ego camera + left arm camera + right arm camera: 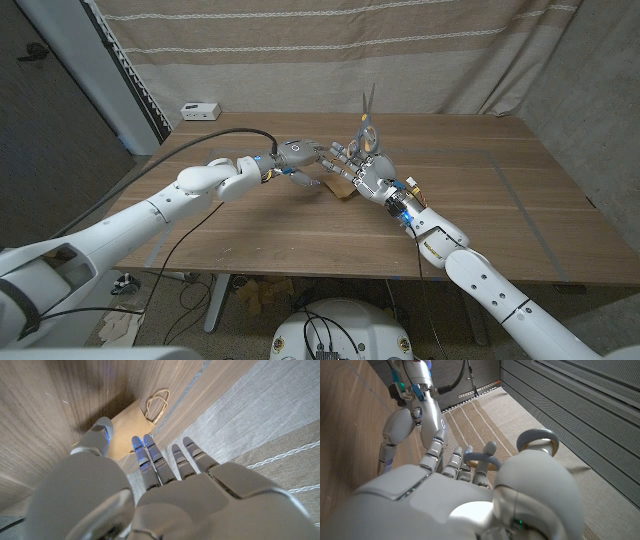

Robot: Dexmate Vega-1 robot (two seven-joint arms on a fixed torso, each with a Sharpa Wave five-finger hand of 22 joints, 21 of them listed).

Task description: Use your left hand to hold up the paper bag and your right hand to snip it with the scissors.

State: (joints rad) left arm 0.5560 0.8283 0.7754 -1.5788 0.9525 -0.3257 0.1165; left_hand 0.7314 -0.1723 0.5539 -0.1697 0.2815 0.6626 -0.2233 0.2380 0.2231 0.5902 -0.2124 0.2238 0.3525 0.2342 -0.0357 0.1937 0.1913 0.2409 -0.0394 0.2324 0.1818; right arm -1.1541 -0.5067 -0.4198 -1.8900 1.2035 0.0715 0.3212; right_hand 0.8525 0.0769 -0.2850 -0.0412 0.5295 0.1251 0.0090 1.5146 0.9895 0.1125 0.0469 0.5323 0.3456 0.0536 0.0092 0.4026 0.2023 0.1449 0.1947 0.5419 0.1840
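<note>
Gripping scissors (367,118) upright in right hand (372,175), left hand (322,157) fingers (150,455) spread over bag (132,422) on counter (250,230); no readable writing.

Both hands crowded together mid-table over the paper bag (338,187), scissors (367,118) pointing up between them, bare table (480,210) on either side, small white box (200,110) at far left corner, curtain (330,50) close behind.
</note>
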